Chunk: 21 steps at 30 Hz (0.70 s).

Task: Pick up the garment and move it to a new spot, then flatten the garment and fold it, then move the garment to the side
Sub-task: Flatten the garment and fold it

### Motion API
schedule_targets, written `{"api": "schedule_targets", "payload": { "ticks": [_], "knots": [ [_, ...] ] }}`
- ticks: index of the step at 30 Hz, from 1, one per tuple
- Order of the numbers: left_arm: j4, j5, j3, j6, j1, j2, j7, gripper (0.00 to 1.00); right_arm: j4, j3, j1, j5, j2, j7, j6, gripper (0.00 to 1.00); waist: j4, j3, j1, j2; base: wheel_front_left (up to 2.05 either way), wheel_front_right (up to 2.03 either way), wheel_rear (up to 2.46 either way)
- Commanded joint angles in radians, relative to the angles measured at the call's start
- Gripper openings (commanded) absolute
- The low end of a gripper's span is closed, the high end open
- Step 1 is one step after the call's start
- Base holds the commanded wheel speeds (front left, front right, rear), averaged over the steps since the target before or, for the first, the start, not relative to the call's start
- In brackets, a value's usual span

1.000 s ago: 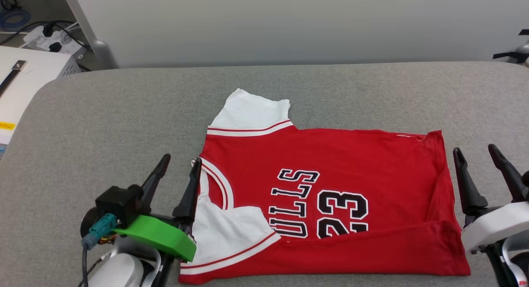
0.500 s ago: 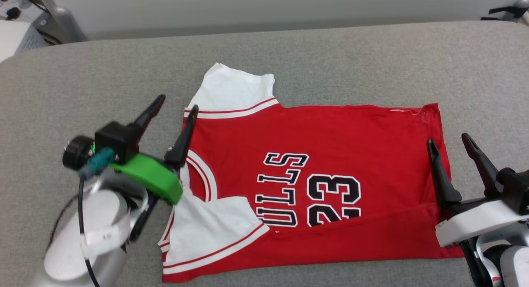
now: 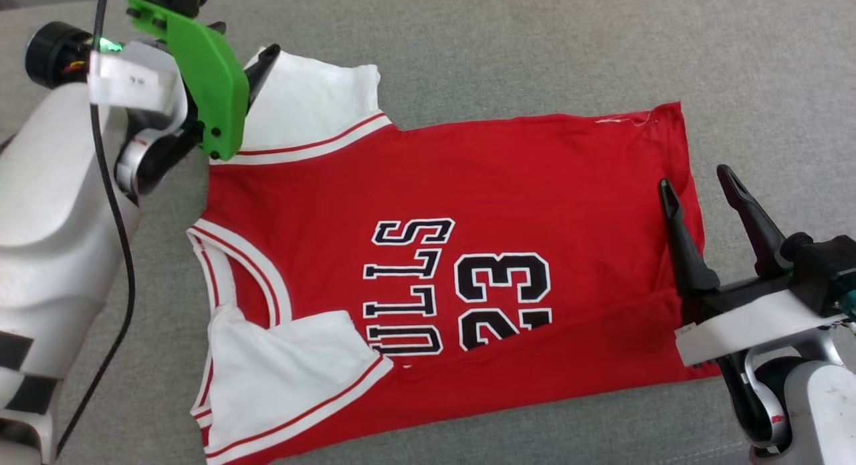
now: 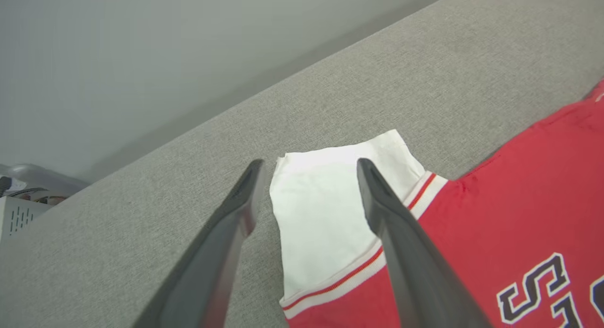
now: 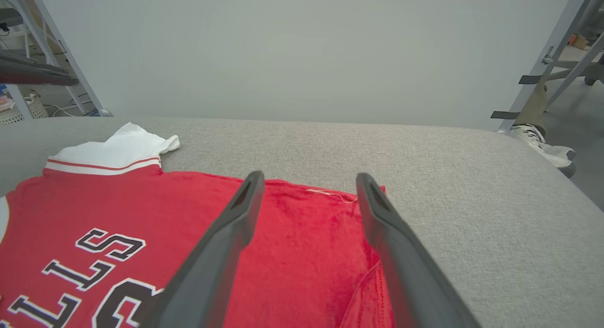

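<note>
What moved: the left gripper [image 4: 310, 164] has swung up from beside the collar to the far sleeve. The head camera has tipped down too, so the whole picture has shifted with it.
Shirt: the red jersey-style shirt with white short sleeves and black "BULLS 23" print [image 3: 468, 184] is lying spread out in the middle of the grey woven padded surface [image 3: 535, 43], collar toward the robot's left, hem toward its right.
Near side: the near white sleeve with red striped trim [image 3: 287, 364] is lying turned in over the chest, and a long red strip along the near edge [image 3: 568, 371] is sitting folded over the lettering.
Far sleeve: the other white sleeve [image 3: 314, 107] is poking out flat past the far edge, not tucked yet.
Left gripper: it's hanging wide open above that far sleeve, one finger on either side of the sleeve's outer corner, nothing between them.
Right gripper: the right gripper [image 3: 695, 177] is gaping open too, hovering over the hem end, its inner finger above the red cloth.
Done so far: I'm guessing the relocating and flattening are finished and the near lengthwise fold is in.
Still to do: looks like the far side is waiting to be folded in, then the crosswise fold, then the slide to the side.
</note>
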<state>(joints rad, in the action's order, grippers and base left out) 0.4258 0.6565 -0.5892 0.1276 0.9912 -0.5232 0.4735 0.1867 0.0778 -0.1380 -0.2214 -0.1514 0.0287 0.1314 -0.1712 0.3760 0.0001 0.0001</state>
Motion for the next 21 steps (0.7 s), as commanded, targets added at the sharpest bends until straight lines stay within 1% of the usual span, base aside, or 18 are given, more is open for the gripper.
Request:
{"api": "schedule_targets", "payload": {
  "ticks": [1,4,9,13,18,21],
  "knots": [
    [0.021,0.036,-0.020,0.003,0.042,-0.015,0.044,1.00,0.001,0.007,-0.021,0.001,0.005,0.007,-0.001,1.00,-0.060,0.067,-0.0001,-0.0001,0.00,0.00,0.00],
    [0.083,0.100,-0.042,0.003,0.110,-0.033,0.136,1.00,-0.004,0.022,-0.034,-0.007,0.007,0.013,-0.001,1.00,-0.077,0.097,-0.0001,-0.0001,0.00,0.00,0.00],
    [0.183,0.145,-0.055,0.003,0.183,-0.047,0.236,1.00,-0.012,0.041,-0.055,-0.017,0.010,0.024,-0.001,1.00,-0.101,0.138,-0.0001,-0.0001,0.00,0.00,0.00],
    [0.252,0.155,-0.054,0.003,0.222,-0.051,0.258,1.00,-0.020,0.059,-0.069,-0.038,0.018,0.027,-0.001,1.00,-0.120,0.163,-0.0001,-0.0001,0.00,0.00,0.00],
    [0.316,0.161,-0.047,-0.012,0.243,-0.046,0.264,1.00,-0.030,0.073,-0.073,-0.046,0.021,0.036,-0.001,1.00,-0.134,0.181,-0.0001,-0.0001,0.00,0.00,0.00],
    [0.341,0.165,-0.053,-0.014,0.244,-0.041,0.280,1.00,-0.032,0.081,-0.073,-0.048,0.019,0.040,-0.001,1.00,-0.137,0.186,-0.0001,-0.0001,0.00,0.00,0.00]
  ]
}}
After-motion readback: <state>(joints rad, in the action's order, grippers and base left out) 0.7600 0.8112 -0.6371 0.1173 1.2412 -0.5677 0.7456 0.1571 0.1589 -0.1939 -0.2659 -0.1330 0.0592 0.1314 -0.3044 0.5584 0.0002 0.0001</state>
